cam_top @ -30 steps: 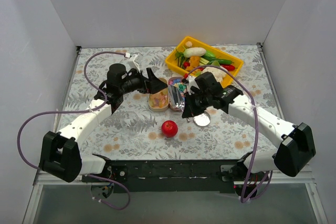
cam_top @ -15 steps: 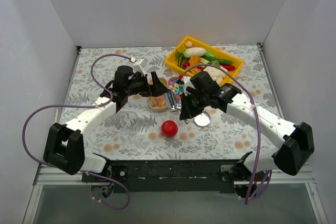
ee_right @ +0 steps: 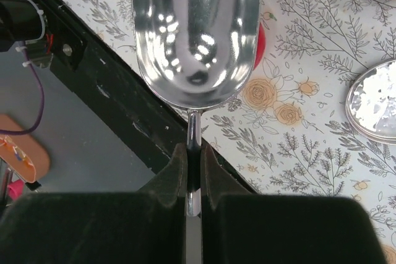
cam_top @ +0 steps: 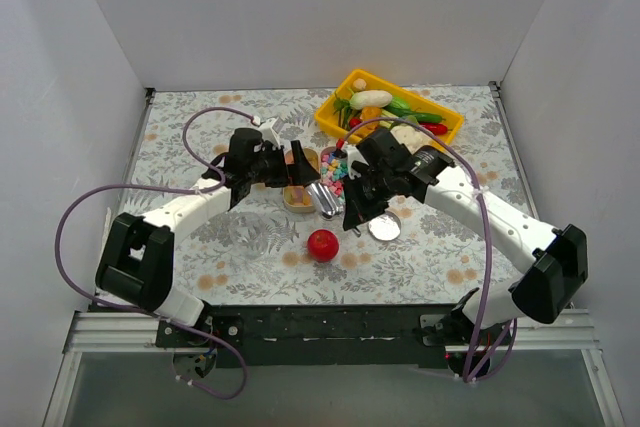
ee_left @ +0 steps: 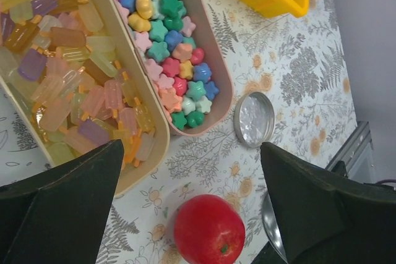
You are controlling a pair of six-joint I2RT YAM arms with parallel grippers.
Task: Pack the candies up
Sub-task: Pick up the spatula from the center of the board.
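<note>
The candies (ee_left: 68,85), small amber, orange and pale yellow gummy pieces, fill a beige oval tin (ee_left: 159,146); the top view shows them too (cam_top: 300,190). My left gripper (ee_left: 192,149) is open and empty, hovering above the tin's far part. It is at the tin's far side in the top view (cam_top: 297,165). My right gripper (ee_right: 193,168) is shut on the handle of a metal scoop (ee_right: 195,29), whose bowl is empty. The scoop (cam_top: 325,199) hangs just right of the beige tin, above the table.
A pink tin (ee_left: 224,100) of coloured star candies lies beside the beige one. A glossy red ball (cam_top: 322,244) sits in front, a round silver lid (cam_top: 384,229) to its right. A yellow tray (cam_top: 345,132) of toy vegetables is at the back right. A clear round container (cam_top: 250,232) stands front left.
My left gripper has come down, over the beige tin. My right gripper has carried the scoop slightly left.
</note>
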